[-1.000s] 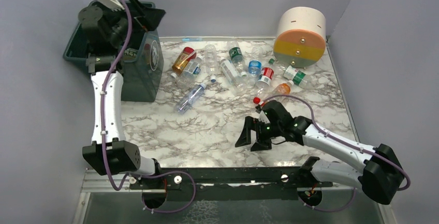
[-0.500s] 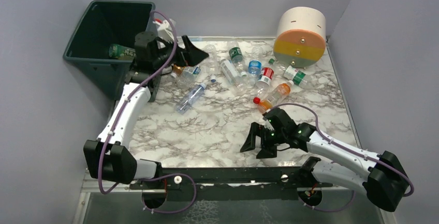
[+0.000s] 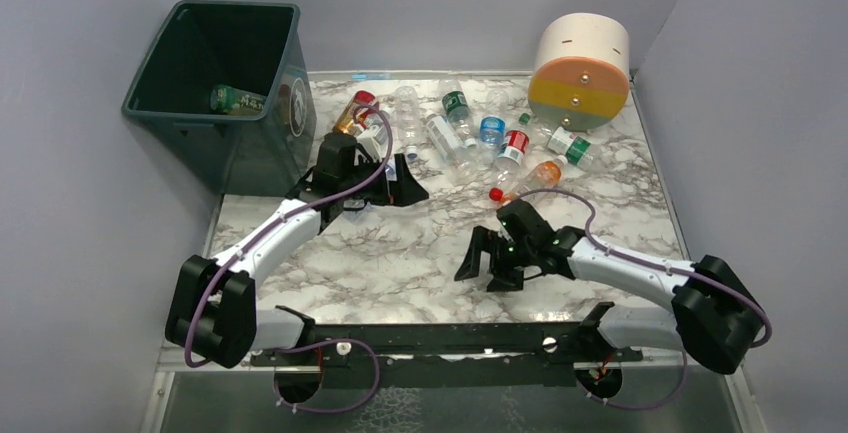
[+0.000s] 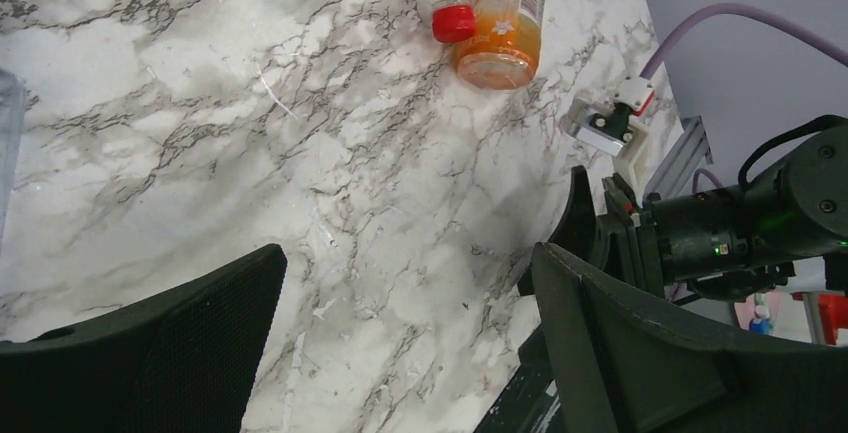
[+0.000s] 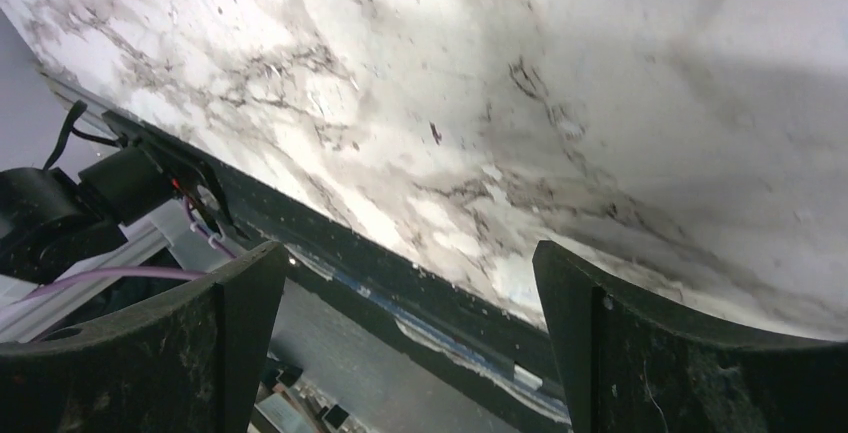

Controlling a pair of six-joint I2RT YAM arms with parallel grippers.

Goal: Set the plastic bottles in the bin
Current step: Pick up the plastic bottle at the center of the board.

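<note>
Open marble (image 3: 400, 253) before bottle cluster (image 3: 512, 143)

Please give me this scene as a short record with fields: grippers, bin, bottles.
left gripper: open, empty, over the table by the bottles
right gripper: open, empty, over bare marble near the front
bin: rear left, one green-label bottle inside
bottles on table: many, lying across the rear
orange bottle: next to a red cap, closest to right gripper
cylinder: rear right corner
</note>
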